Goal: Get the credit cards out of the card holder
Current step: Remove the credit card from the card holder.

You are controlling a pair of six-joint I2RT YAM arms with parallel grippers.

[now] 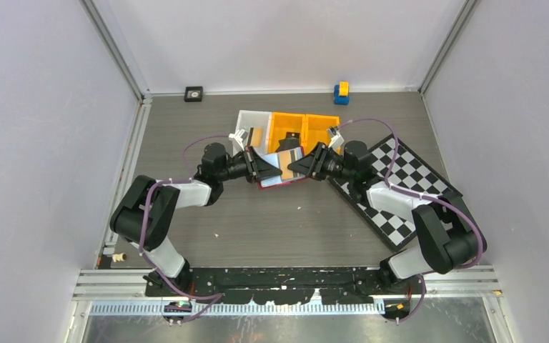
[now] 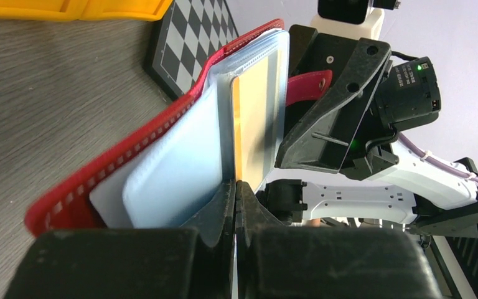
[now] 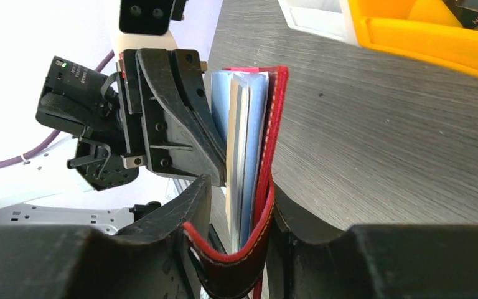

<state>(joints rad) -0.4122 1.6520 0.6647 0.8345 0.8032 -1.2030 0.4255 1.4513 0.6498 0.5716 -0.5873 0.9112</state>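
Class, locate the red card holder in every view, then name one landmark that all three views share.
Top external: card holder at centre, just below the yellow bins.
Left wrist: card holder centre-left, opened, pale sleeves showing.
Right wrist: card holder at centre, seen edge-on.
Shared landmark: the yellow bins, toward the top in each view.

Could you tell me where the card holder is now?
In the top view the card holder is mid-table between the left tool and right tool, just in front of the orange bins, left of the chequered board.
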